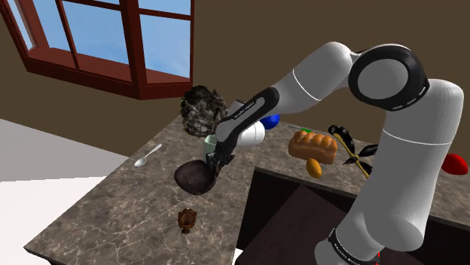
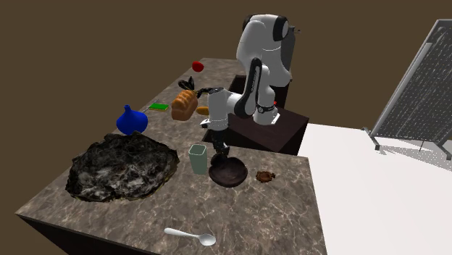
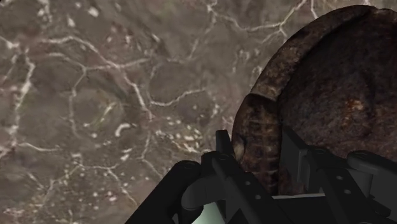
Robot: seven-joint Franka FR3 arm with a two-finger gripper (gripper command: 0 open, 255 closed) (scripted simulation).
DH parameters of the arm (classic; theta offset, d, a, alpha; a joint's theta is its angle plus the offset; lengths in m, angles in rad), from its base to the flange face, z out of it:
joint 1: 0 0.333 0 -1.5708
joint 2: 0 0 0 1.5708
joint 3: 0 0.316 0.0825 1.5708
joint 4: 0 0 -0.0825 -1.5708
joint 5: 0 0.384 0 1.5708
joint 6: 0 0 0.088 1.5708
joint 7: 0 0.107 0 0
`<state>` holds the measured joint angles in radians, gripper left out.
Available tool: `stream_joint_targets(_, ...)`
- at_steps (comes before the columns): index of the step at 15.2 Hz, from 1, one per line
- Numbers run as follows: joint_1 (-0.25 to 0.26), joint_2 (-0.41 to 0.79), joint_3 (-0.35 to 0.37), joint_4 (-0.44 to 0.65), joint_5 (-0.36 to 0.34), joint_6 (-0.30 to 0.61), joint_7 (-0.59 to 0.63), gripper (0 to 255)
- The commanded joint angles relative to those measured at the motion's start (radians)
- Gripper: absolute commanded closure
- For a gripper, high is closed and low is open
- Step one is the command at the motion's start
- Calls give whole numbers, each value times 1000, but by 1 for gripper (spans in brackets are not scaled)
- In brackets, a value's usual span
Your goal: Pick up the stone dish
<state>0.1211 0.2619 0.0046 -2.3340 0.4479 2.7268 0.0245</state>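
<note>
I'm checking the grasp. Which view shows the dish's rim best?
The wrist view: up close, the rim of the dark brown dish sits clasped between the fingers of the gripper. The shoulder view shows the whole dish on the counter, with the gripper covering that rim. The second exterior view shows it beside a pale green cup.

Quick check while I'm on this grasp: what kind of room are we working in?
Most likely a home kitchen: a marbled countertop carrying the dark dish, a loaf of bread and a spoon, with a wood-framed window behind.
</note>
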Motion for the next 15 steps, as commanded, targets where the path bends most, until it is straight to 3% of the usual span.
stream_joint_targets(1,5,-25,-7,-3,-15,-20,16,255)
stream_joint_targets(15,18,-162,-38,9,-108,-163,107,255)
